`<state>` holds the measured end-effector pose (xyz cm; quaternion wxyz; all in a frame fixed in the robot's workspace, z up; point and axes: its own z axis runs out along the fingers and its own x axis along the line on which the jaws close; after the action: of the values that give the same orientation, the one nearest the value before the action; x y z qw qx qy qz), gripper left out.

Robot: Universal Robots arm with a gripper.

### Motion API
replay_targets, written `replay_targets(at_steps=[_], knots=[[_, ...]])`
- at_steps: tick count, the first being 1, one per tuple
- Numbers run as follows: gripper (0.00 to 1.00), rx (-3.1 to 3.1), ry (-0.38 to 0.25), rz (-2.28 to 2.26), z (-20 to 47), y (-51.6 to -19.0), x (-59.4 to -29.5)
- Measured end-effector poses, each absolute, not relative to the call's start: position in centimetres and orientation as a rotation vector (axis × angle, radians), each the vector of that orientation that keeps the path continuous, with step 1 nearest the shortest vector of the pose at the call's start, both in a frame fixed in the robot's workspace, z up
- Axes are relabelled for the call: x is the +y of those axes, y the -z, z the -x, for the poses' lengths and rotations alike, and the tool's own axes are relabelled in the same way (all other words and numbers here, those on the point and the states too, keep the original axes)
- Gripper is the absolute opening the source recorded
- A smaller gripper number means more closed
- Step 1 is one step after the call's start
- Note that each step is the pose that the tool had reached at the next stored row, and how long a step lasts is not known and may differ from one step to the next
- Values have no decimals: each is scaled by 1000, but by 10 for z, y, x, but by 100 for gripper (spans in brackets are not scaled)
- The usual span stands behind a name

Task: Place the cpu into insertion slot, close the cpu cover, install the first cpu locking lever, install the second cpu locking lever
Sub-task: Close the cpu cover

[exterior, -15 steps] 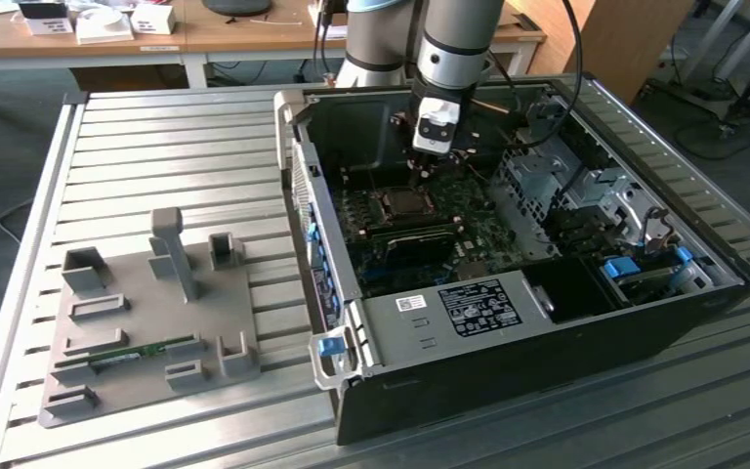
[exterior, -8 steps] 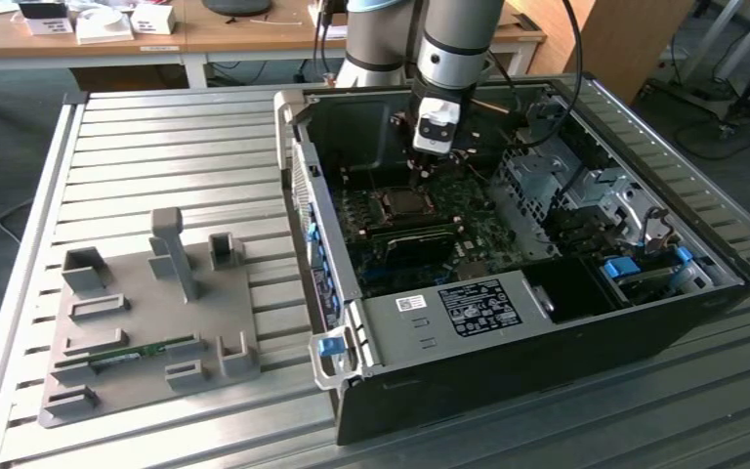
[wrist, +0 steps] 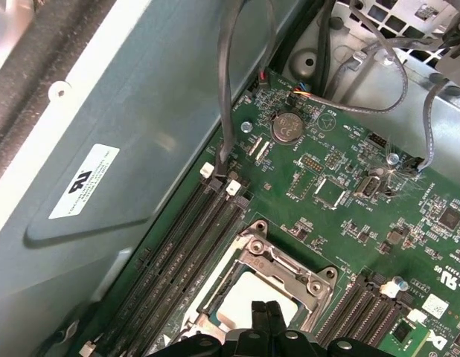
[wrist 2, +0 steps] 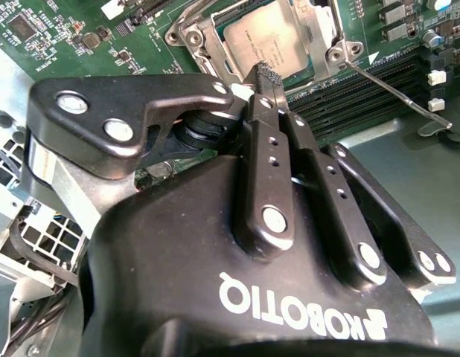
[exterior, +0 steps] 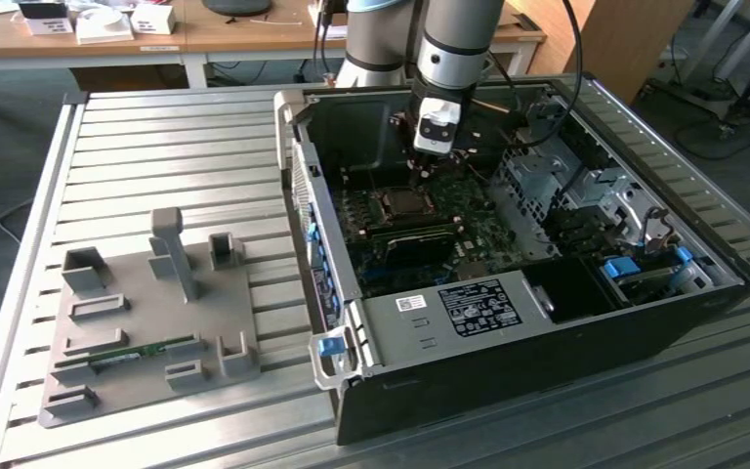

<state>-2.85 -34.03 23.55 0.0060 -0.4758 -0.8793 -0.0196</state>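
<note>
Part of the cpu [wrist 2: 263, 33] is hidden behind the gripper [wrist 2: 267, 72] in both wrist views, and the slot [wrist 2: 187, 36] is cut off there by the picture edge. The cpu is seen lying in the slot, framed by the lowered cover [wrist: 289, 266]. The gripper's fingers are pressed together, their tips poised just above the cover's edge. One lever [wrist 2: 397, 95] is seen sticking out free beside the cover.

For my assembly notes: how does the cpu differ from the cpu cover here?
The cpu is a solid, dull grey plate; the cpu cover is a shiny metal frame with an open middle. The cpu lies inside, showing through the window; the cpu cover lies around it. Both are square and lie flat.
</note>
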Motion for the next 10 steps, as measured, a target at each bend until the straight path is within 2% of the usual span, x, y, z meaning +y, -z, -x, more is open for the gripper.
replay_targets(at_steps=[10], knots=[[11, -2760, 61, 1473, 28, -236, -340]])
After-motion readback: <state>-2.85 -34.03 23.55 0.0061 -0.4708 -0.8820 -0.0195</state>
